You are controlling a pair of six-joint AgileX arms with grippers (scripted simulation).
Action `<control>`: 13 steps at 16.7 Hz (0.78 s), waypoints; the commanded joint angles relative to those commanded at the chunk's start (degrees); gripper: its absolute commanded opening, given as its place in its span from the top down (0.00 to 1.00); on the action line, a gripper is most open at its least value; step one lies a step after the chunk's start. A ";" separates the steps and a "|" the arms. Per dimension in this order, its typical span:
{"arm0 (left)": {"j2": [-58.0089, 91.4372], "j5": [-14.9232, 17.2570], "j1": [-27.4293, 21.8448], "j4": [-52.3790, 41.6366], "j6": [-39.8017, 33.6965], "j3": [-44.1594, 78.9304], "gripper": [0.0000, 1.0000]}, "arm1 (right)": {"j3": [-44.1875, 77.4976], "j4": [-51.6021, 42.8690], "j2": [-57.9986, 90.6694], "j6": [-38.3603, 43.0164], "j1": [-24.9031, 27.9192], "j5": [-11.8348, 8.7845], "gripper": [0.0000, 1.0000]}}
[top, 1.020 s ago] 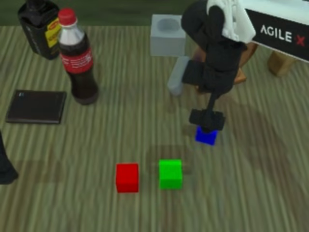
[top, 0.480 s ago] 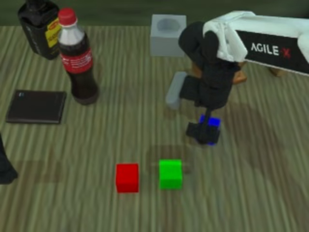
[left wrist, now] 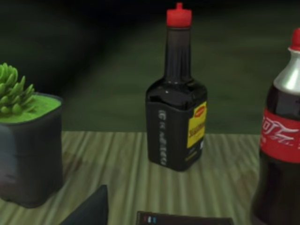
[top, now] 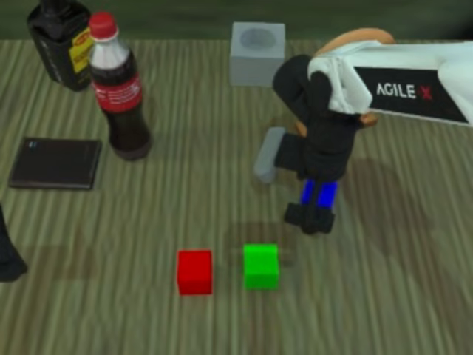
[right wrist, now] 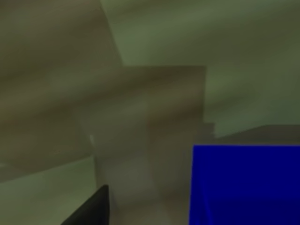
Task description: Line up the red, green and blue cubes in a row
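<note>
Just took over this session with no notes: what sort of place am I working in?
Likely a rendered tabletop test scene, not a real room: a striped wooden table with mixed household clutter, a cola bottle, a dark sauce bottle and a potted succulent, plus plain red and green cubes.

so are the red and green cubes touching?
Apart. The top view shows a strip of bare table between the red cube and the green cube, side by side.
</note>
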 joint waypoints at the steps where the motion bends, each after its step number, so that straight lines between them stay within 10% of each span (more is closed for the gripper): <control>1: 0.00 0.00 0.00 0.00 0.00 0.00 0.00 | 0.00 0.00 0.00 0.00 0.00 0.00 0.15; 13: 0.00 0.00 0.00 0.00 0.00 0.00 0.00 | 0.00 0.00 0.00 0.00 0.00 0.00 1.00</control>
